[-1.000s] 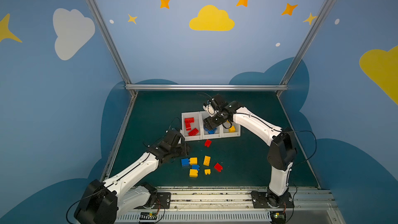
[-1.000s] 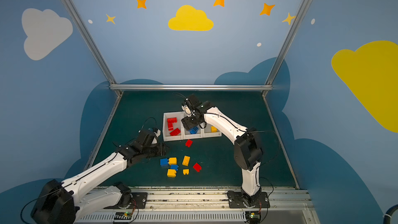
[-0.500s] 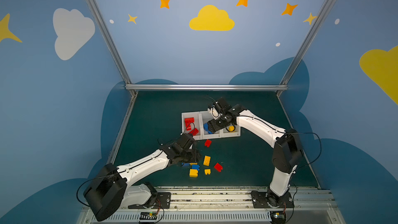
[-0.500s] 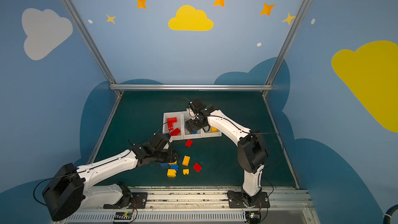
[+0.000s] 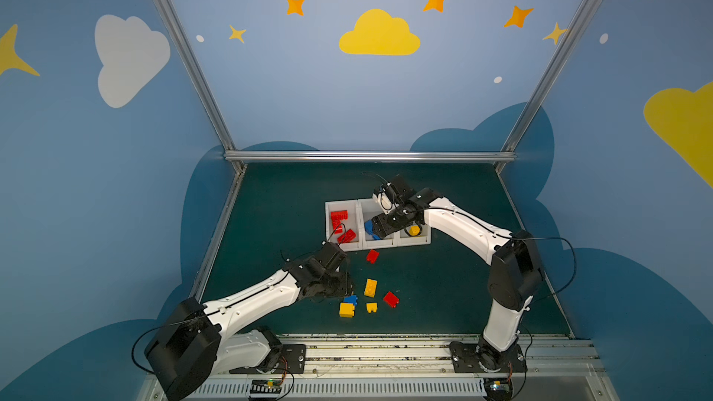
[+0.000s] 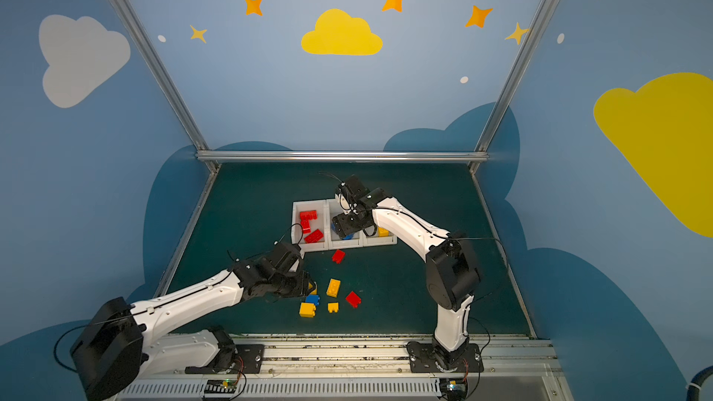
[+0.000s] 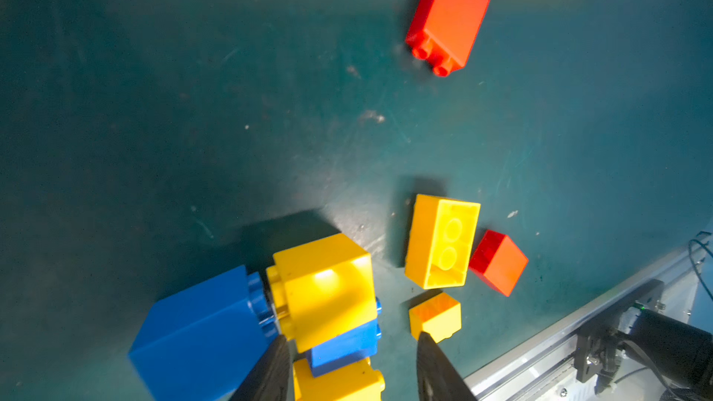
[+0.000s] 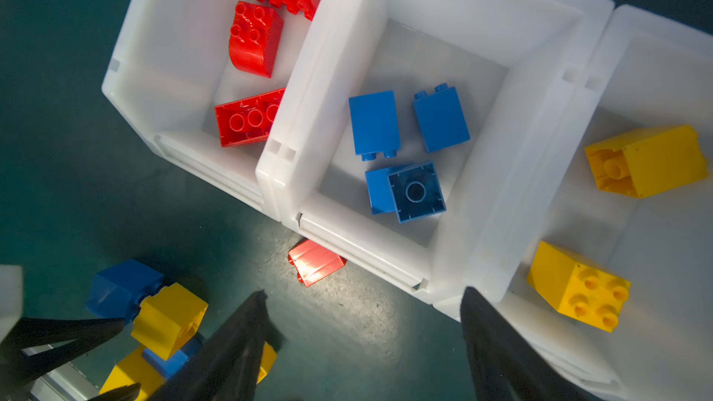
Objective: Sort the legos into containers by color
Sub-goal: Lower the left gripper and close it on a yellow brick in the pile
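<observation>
Left pincer (image 7: 350,337): jaws apart, now low over the loose pile (a second ago it stood off to one side). Between the jaws is a yellow brick (image 7: 328,287) beside a small blue brick (image 7: 343,345); nothing clamped yet. A big blue brick (image 7: 200,325) touches the yellow one, just outside one jaw. Likely a pick starting, and mixed colours make it awkward.

Right pincer (image 8: 365,291): jaws apart, empty, drawn back slightly to the near rim of the blue bin (image 8: 424,44); three blue bricks lie inside, beyond it.
</observation>
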`<move>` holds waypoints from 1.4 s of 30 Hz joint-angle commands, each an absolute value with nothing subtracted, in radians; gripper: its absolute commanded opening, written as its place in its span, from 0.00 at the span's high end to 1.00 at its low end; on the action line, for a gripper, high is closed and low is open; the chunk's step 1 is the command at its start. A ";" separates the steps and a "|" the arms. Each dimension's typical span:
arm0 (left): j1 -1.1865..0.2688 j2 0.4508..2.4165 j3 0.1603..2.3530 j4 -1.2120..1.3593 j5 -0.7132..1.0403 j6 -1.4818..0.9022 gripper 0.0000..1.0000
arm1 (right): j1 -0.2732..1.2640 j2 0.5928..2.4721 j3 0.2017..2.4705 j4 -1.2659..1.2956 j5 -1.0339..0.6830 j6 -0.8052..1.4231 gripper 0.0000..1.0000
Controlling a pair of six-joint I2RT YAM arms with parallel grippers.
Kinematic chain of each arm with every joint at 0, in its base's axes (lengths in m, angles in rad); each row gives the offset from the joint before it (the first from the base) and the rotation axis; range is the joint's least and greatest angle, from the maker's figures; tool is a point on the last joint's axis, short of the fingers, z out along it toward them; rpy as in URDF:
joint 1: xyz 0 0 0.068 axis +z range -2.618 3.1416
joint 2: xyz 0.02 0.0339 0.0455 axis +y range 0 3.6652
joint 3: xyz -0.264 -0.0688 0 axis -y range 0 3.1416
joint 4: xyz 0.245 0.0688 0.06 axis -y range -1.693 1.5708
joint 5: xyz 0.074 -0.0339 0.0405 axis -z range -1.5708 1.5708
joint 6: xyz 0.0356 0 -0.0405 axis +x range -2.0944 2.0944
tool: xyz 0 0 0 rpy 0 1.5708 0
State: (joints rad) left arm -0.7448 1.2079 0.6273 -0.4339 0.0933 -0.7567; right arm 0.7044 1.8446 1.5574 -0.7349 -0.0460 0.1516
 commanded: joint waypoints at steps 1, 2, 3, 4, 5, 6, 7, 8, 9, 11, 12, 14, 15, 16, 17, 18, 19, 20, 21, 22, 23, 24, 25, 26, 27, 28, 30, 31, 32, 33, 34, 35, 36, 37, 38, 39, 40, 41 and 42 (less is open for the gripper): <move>-0.749 1.204 0.609 -0.472 0.080 -0.762 0.46 | 0.700 1.828 1.548 -0.727 -0.058 0.160 0.22; -0.750 1.212 0.609 -0.468 0.083 -0.762 0.46 | 0.701 1.828 1.548 -0.727 -0.059 0.161 0.22; -0.749 1.221 0.610 -0.464 0.085 -0.760 0.46 | 0.701 1.829 1.547 -0.727 -0.060 0.161 0.21; -0.750 1.229 0.611 -0.462 0.084 -0.757 0.46 | 0.701 1.829 1.547 -0.727 -0.060 0.161 0.21; -0.749 1.236 0.613 -0.455 0.083 -0.753 0.46 | 0.701 1.829 1.545 -0.727 -0.060 0.161 0.21; -0.749 1.242 0.615 -0.445 0.081 -0.752 0.46 | 0.701 1.829 1.546 -0.729 -0.060 0.161 0.21; -0.750 1.247 0.618 -0.437 0.081 -0.748 0.46 | 0.701 1.828 1.546 -0.730 -0.060 0.160 0.21; -0.750 1.253 0.622 -0.429 0.081 -0.745 0.46 | 0.701 1.828 1.545 -0.731 -0.060 0.160 0.21; -0.750 1.261 0.627 -0.422 0.082 -0.743 0.46 | 0.700 1.829 1.545 -0.732 -0.060 0.159 0.21; -0.750 1.284 0.638 -0.415 0.087 -0.737 0.46 | 0.701 1.830 1.544 -0.732 -0.059 0.160 0.21; -0.749 1.295 0.643 -0.412 0.092 -0.733 0.46 | 0.700 1.830 1.544 -0.732 -0.058 0.159 0.21; -0.751 1.319 0.656 -0.411 0.098 -0.722 0.46 | 0.700 1.830 1.542 -0.732 -0.060 0.161 0.21; -0.752 1.328 0.662 -0.412 0.098 -0.718 0.46 | 0.700 1.831 1.542 -0.732 -0.060 0.162 0.21; -0.751 1.337 0.667 -0.413 0.098 -0.714 0.46 | 0.701 1.830 1.539 -0.732 -0.059 0.162 0.21; -0.752 1.344 0.670 -0.413 0.097 -0.712 0.46 | 0.700 1.829 1.537 -0.731 -0.058 0.161 0.21; -0.751 1.349 0.673 -0.411 0.095 -0.709 0.46 | 0.700 1.829 1.535 -0.728 -0.058 0.163 0.21; -0.752 1.358 0.676 -0.410 0.094 -0.706 0.46 | 0.700 1.827 1.532 -0.728 -0.056 0.162 0.21; -0.753 1.367 0.679 -0.407 0.092 -0.702 0.46 | 0.699 1.827 1.530 -0.729 -0.054 0.162 0.21; -0.753 1.376 0.684 -0.407 0.092 -0.700 0.46 | 0.699 1.827 1.529 -0.729 -0.055 0.163 0.21; -0.753 1.388 0.689 -0.405 0.092 -0.697 0.46 | 0.699 1.827 1.527 -0.728 -0.053 0.163 0.22; -0.753 1.397 0.695 -0.403 0.092 -0.692 0.46 | 0.699 1.827 1.526 -0.730 -0.053 0.162 0.22; -0.753 1.405 0.701 -0.403 0.092 -0.688 0.46 | 0.699 1.826 1.525 -0.730 -0.052 0.161 0.22; -0.753 1.416 0.708 -0.402 0.091 -0.684 0.46 | 0.699 1.825 1.523 -0.730 -0.052 0.162 0.22; -0.755 1.426 0.715 -0.406 0.088 -0.680 0.46 | 0.699 1.825 1.522 -0.729 -0.052 0.162 0.22; -0.754 1.433 0.720 -0.410 0.086 -0.677 0.46 | 0.698 1.824 1.522 -0.730 -0.052 0.162 0.22; -0.756 1.444 0.727 -0.415 0.083 -0.672 0.47 | 0.698 1.824 1.521 -0.730 -0.052 0.160 0.22; -0.757 1.465 0.737 -0.418 0.079 -0.666 0.46 | 0.698 1.824 1.519 -0.729 -0.052 0.160 0.22; -0.758 1.473 0.740 -0.417 0.077 -0.662 0.47 | 0.697 1.824 1.517 -0.729 -0.052 0.161 0.22; -0.758 1.481 0.745 -0.415 0.075 -0.659 0.47 | 0.696 1.825 1.516 -0.728 -0.053 0.161 0.22; -0.759 1.490 0.750 -0.414 0.073 -0.657 0.47 | 0.696 1.825 1.516 -0.729 -0.054 0.161 0.23; -0.759 1.498 0.755 -0.412 0.069 -0.653 0.49 | 0.696 1.825 1.515 -0.726 -0.055 0.162 0.22; -0.759 1.505 0.761 -0.411 0.066 -0.647 0.51 | 0.696 1.824 1.515 -0.728 -0.055 0.163 0.23; -0.759 1.512 0.766 -0.412 0.065 -0.643 0.52 | 0.696 1.823 1.513 -0.727 -0.055 0.164 0.23; -0.759 1.519 0.772 -0.413 0.063 -0.637 0.54 | 0.696 1.821 1.511 -0.727 -0.055 0.163 0.23; -0.759 1.524 0.777 -0.413 0.063 -0.633 0.55 | 0.696 1.821 1.511 -0.727 -0.053 0.164 0.23; -0.759 1.529 0.783 -0.414 0.063 -0.627 0.56 | 0.695 1.818 1.510 -0.728 -0.051 0.162 0.24; -0.759 1.533 0.787 -0.416 0.063 -0.623 0.57 | 0.694 1.815 1.509 -0.729 -0.048 0.163 0.24; -0.759 1.535 0.791 -0.416 0.061 -0.619 0.58 | 0.694 1.813 1.509 -0.730 -0.046 0.162 0.24; -0.759 1.534 0.792 -0.417 0.061 -0.615 0.59 | 0.693 1.810 1.507 -0.732 -0.045 0.161 0.24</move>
State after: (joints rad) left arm -0.7555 1.5131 0.7841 -0.3950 0.0769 -0.6460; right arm 0.6998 1.8446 1.5192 -0.7280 -0.0494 0.1547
